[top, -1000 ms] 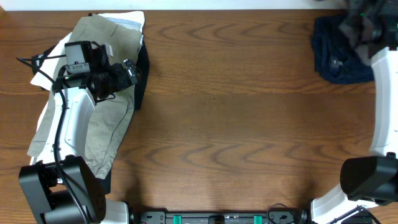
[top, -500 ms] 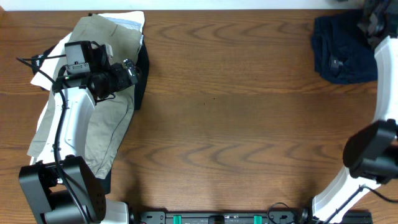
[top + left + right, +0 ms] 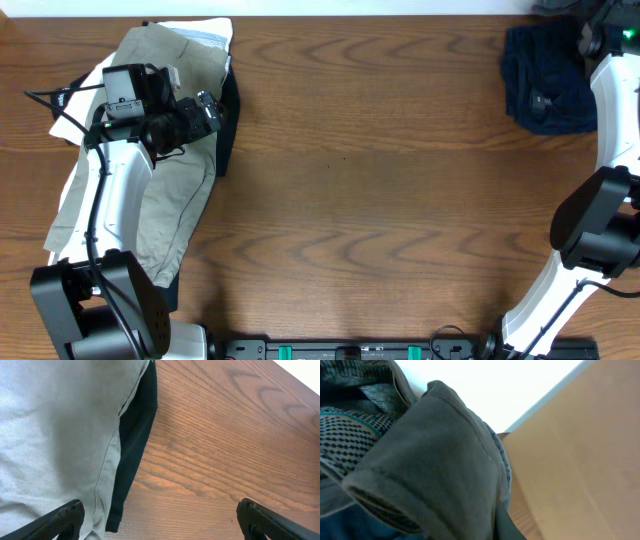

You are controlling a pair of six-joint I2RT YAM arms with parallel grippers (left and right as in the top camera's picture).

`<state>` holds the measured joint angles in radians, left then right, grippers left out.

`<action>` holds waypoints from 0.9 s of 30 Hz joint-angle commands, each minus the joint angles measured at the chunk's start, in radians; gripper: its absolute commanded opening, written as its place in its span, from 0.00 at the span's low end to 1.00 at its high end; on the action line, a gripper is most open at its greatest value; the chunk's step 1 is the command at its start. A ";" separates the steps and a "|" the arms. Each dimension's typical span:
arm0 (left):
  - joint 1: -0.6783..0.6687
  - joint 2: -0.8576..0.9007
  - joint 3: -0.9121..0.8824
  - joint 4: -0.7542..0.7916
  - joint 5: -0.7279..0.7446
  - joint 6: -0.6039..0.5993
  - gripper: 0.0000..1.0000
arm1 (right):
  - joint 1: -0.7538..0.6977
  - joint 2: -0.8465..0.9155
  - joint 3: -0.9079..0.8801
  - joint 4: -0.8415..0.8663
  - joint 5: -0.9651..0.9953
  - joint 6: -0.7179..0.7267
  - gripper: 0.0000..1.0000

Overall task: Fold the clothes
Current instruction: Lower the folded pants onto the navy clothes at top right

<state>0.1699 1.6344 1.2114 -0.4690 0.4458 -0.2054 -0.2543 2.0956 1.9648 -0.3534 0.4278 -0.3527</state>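
Observation:
Khaki-tan shorts (image 3: 190, 70) lie at the far left on a stack with a white garment (image 3: 205, 28) and a black garment (image 3: 229, 120). My left gripper (image 3: 210, 115) hovers over the shorts' right edge, open and empty; the left wrist view shows its fingers (image 3: 160, 510) wide apart over the khaki shorts (image 3: 50, 435) and the black garment (image 3: 135, 445). A navy garment (image 3: 545, 80) lies at the far right. My right gripper (image 3: 596, 22) is at the top edge beyond it. Grey shorts (image 3: 435, 460) fill its wrist view and cover the jaws, which look shut on them.
A dark patterned fabric (image 3: 345, 430) and navy cloth (image 3: 350, 527) sit beside the grey shorts. A pale tan surface (image 3: 580, 460) rises to the right of them. Bare wooden table (image 3: 400, 200) spans the middle between the two piles.
My right arm has moved toward the far right corner, carrying the grey fabric past the overhead view's top edge. The left arm has not moved.

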 commanded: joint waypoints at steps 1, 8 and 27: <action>0.003 0.012 -0.012 0.000 0.006 0.017 0.98 | -0.019 -0.011 0.056 0.021 0.137 -0.065 0.01; 0.003 0.012 -0.012 0.000 0.006 0.017 0.98 | -0.048 -0.011 0.130 -0.012 0.149 -0.070 0.01; 0.003 0.012 -0.012 0.015 0.006 0.017 0.98 | -0.068 0.076 0.132 -0.003 0.088 0.001 0.01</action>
<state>0.1699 1.6344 1.2110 -0.4595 0.4458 -0.2054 -0.3202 2.1658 2.0659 -0.3847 0.4942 -0.3794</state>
